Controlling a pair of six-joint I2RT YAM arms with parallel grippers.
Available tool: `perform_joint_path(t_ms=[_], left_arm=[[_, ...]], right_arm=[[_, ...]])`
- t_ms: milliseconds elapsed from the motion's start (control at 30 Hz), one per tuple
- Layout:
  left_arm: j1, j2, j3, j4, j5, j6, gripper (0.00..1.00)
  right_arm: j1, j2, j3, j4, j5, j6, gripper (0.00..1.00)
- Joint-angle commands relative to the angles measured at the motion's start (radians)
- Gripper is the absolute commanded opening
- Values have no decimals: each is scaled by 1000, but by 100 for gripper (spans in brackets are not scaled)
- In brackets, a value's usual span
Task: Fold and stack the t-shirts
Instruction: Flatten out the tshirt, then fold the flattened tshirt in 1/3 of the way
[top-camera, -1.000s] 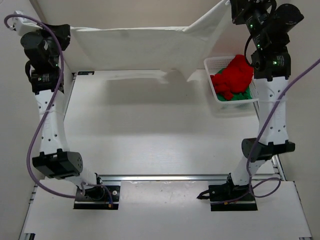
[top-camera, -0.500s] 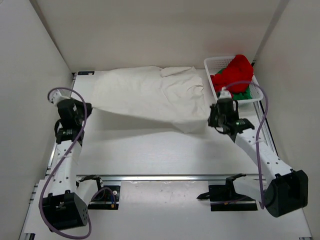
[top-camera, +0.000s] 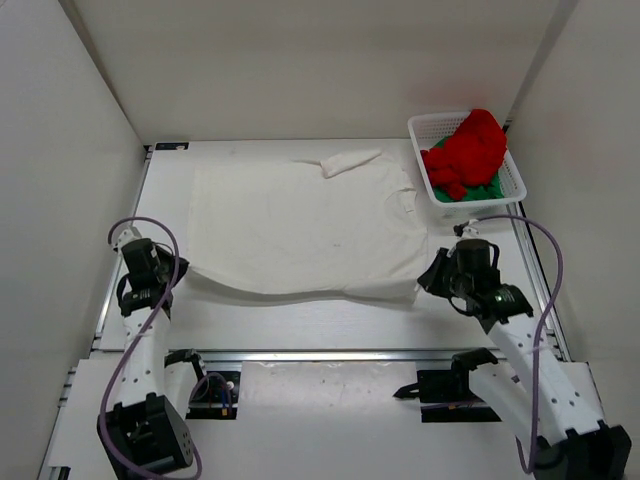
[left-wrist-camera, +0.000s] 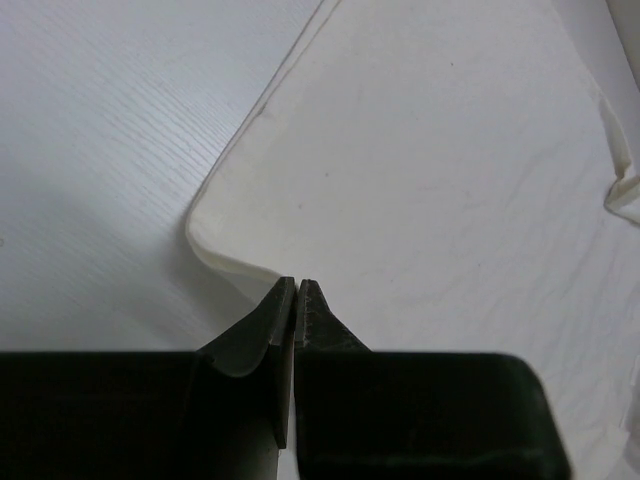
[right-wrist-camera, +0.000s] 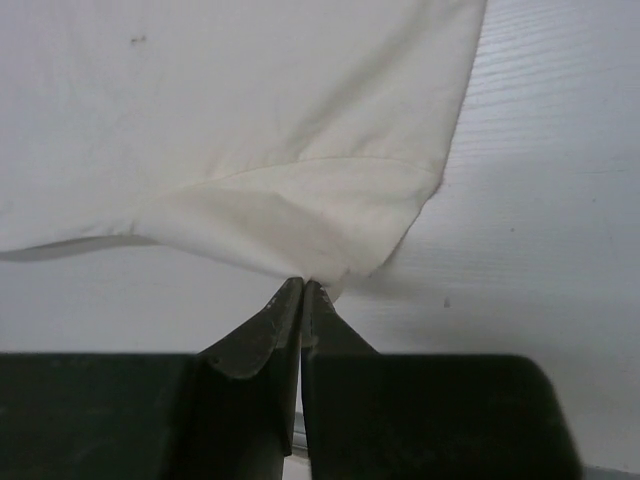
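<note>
While both arms are folded low over the table (top-camera: 300, 325), each forearm reaches inward toward the near hem of the white t-shirt (top-camera: 300, 225). The left gripper (left-wrist-camera: 298, 285) has its fingers pressed together on the shirt's near-left corner, which curls up off the surface just ahead of the fingertips. The right gripper (right-wrist-camera: 303, 285) is likewise clamped on the near-right corner, where a fold of cloth rises into its fingertips. Beyond both grippers the shirt lies spread flat. Farther out from the right gripper and to its right, the red t-shirt (top-camera: 468, 150) sits heaped on the green t-shirt (top-camera: 485, 188) inside the white basket (top-camera: 430, 119).
</note>
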Motion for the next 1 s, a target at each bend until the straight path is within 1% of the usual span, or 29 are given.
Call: perform_joint_path(t_ms=[0, 33, 100, 133, 200, 233, 300, 333, 367, 400, 500, 567, 667, 733, 767, 967], left_arm=[[-44, 72, 43, 90, 14, -49, 0], [-79, 111, 68, 107, -32, -69, 0], [-95, 176, 112, 135, -42, -92, 0], [-102, 219, 126, 152, -43, -106, 0], [-74, 312, 168, 181, -30, -131, 0], [-73, 333, 177, 196, -28, -145, 0], [-49, 421, 221, 209, -13, -157, 0], [-53, 443, 237, 221, -22, -157, 0], [-47, 481, 261, 222, -31, -157, 0], [-32, 516, 287, 225, -39, -158, 0], [-38, 596, 336, 239, -37, -158, 0], [-37, 647, 373, 238, -43, -151, 0], [-37, 733, 413, 232, -65, -146, 0], [-37, 783, 428, 235, -80, -143, 0], [-37, 794, 427, 236, -76, -140, 0], [-29, 827, 444, 245, -94, -154, 3]], right_arm=[[-67, 142, 73, 111, -90, -34, 0], [-62, 208, 114, 158, -94, -37, 0], [-54, 361, 216, 215, -49, -57, 0], [-60, 400, 247, 230, -50, -67, 0], [-74, 546, 354, 273, -62, -77, 0], [-79, 589, 384, 280, -62, -77, 0], [-88, 708, 483, 296, -55, -67, 0], [-88, 733, 507, 298, -52, -67, 0], [-105, 793, 555, 306, -80, -63, 0], [-107, 842, 588, 316, -73, -61, 0], [-120, 972, 694, 336, -99, -49, 0], [-133, 1070, 795, 324, -117, -52, 0], [-136, 1157, 882, 310, -107, -61, 0], [-133, 1239, 983, 277, -116, -66, 0], [-140, 1261, 1005, 277, -118, -70, 0], [-120, 1443, 1270, 186, -87, -106, 0]])
